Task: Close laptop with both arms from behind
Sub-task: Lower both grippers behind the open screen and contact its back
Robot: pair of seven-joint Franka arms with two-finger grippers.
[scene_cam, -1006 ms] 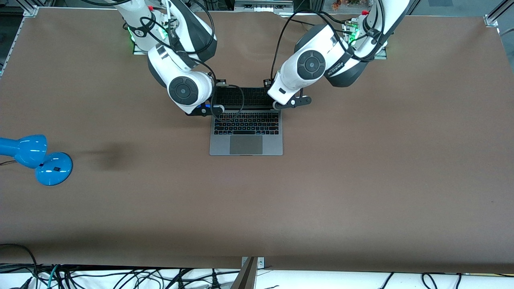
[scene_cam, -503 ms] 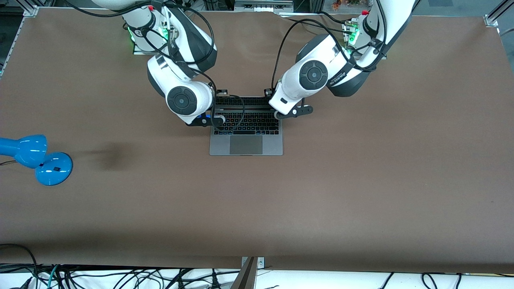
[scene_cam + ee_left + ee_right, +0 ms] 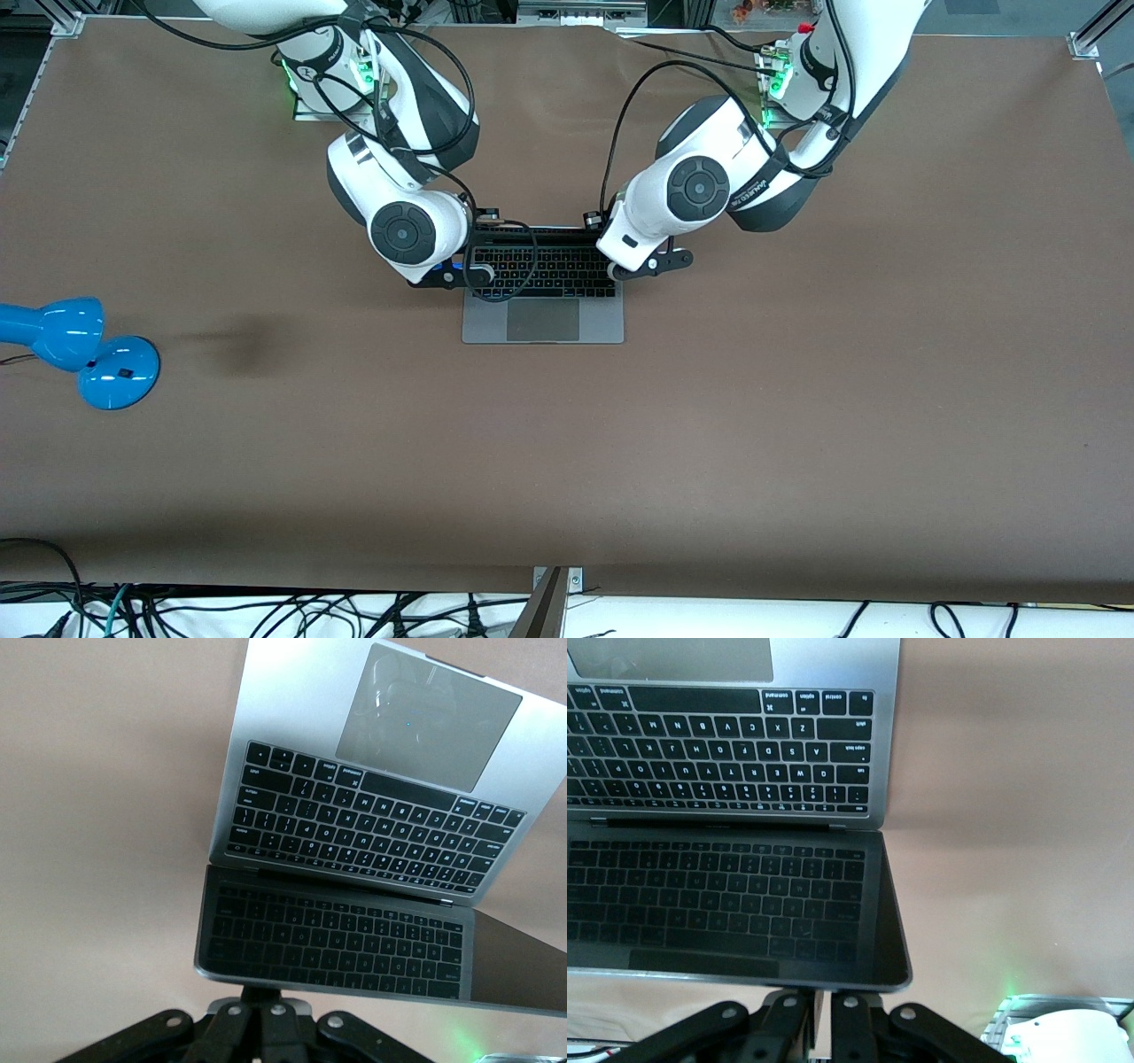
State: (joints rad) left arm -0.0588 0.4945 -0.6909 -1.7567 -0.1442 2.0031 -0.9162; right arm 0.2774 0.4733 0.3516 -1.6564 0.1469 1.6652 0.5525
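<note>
Table [image 3: 797,399]: brown, matte; a dark smudge toward the right arm's end.
Room: cables hang along the table's front edge, metal framing at the corners.
Lamp [image 3: 80,350]: blue, well away from both end effectors.
Laptop [image 3: 542,306]: at the table's middle, lid about upright, its top edge touching both end effectors.
Left end effector [image 3: 259,1003]: fingers together, holding nothing, pressed on the lid's edge.
Right end effector [image 3: 824,999]: fingers together, empty, against the lid's edge.
Change: lid lower than a second ago; both arms have come forward.
</note>
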